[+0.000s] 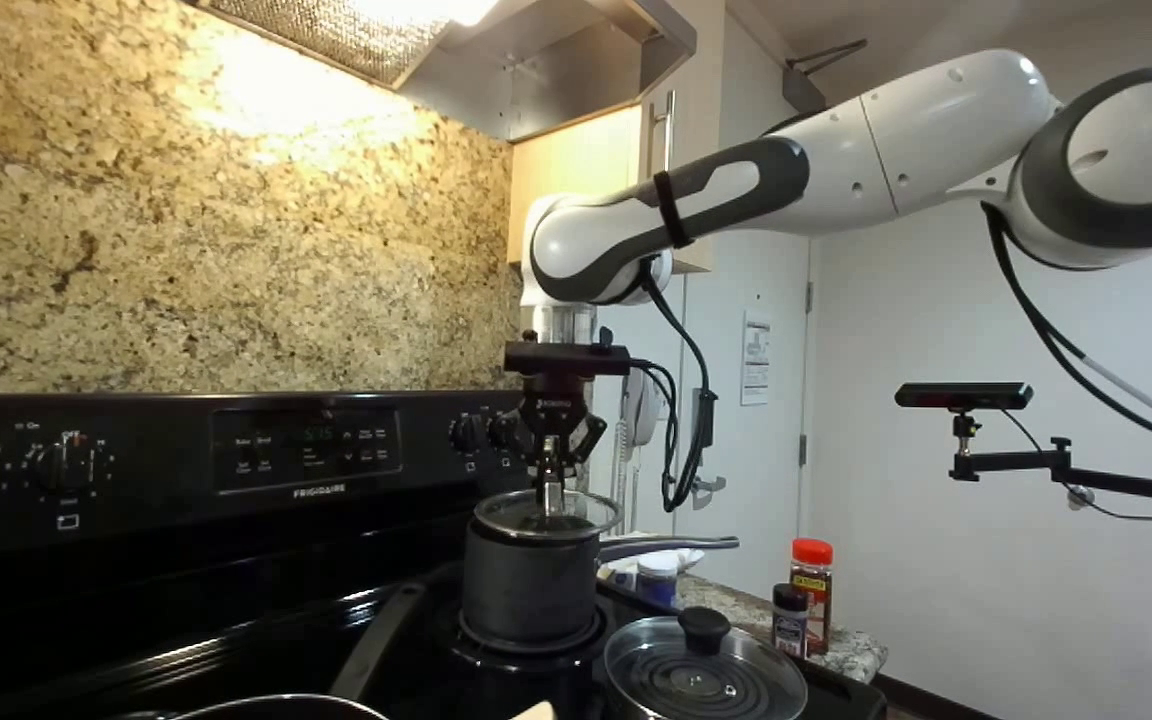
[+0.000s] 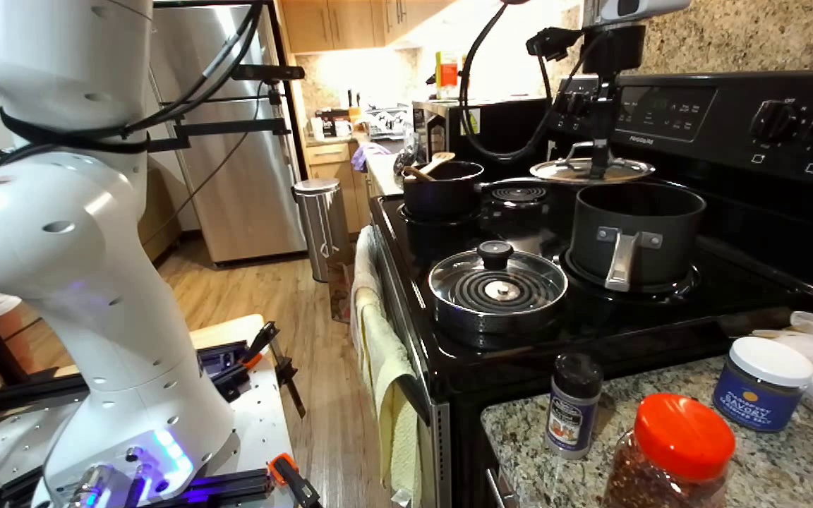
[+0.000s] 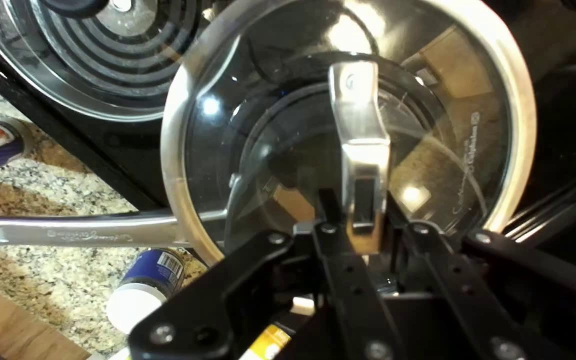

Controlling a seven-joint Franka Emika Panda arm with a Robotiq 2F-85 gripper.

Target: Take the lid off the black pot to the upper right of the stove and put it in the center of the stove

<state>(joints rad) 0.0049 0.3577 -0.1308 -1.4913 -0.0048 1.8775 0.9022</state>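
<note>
One metal-rimmed glass lid point(image 2: 577, 171) hangs above the black saucepan point(image 2: 664, 243), its arched metal handle point(image 3: 360, 120) pinched in the Robotiq gripper point(image 3: 362, 212). From there, the middle of the Frigidaire range point(image 2: 519, 226) seems to lie left and below in an exterior view, calling for a sideways carry.

counter point(image 2: 519, 434): red-capped jar point(image 2: 675, 455), black-capped shaker point(image 2: 572, 409), white-capped jar point(image 2: 763, 384) | steel fridge point(image 2: 244, 190) | trash can point(image 2: 322, 229) | towel point(image 2: 389, 374) hanging

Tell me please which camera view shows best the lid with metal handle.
The wrist view: it looks down on the lid, showing its metal handle and most of its rim. Both exterior views show it as a flattened oval, from a lower angle.
</note>
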